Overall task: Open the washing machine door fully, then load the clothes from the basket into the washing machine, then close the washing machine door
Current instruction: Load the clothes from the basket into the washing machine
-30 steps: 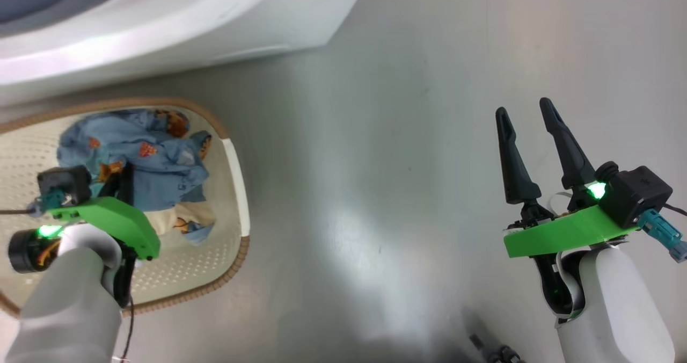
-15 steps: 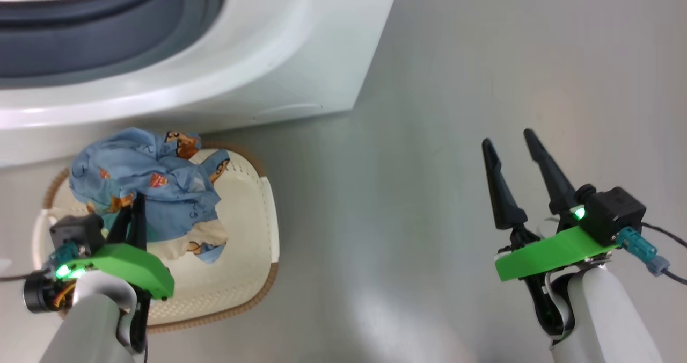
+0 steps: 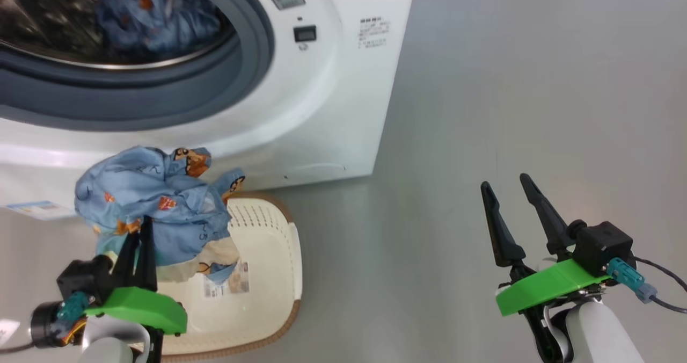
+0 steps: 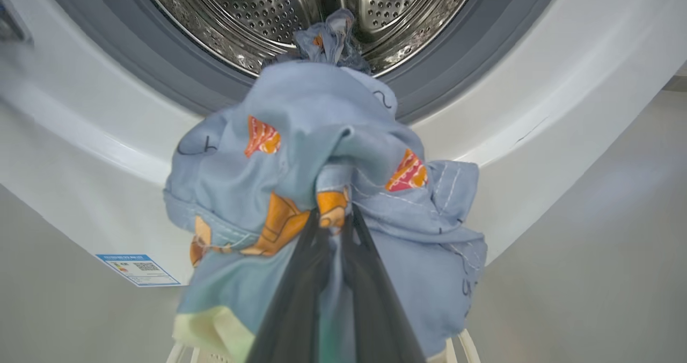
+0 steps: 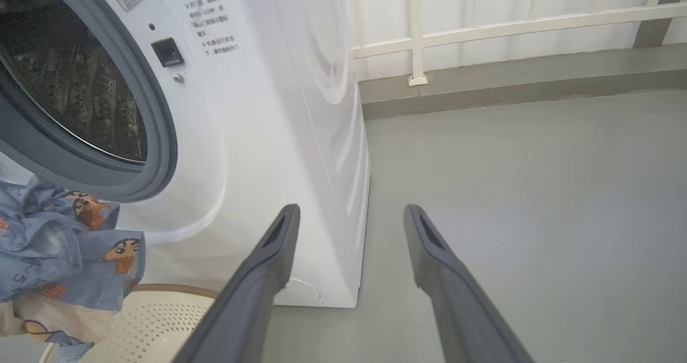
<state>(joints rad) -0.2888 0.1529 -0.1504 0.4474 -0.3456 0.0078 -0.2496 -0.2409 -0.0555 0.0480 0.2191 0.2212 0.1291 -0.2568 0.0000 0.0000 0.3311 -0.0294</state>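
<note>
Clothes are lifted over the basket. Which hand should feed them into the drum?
Left. The left hand is shut on the clothes, facing the open drum. The right hand is open and empty, off to the side over the floor.

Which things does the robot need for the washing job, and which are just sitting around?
For the job:
- washing machine, drum open
- basket
- clothes pinched in the left gripper, over the basket
- more clothes inside the drum

Just around:
- right gripper, open, holding nothing
- white railing
- grey floor
- paper label in the basket
</note>
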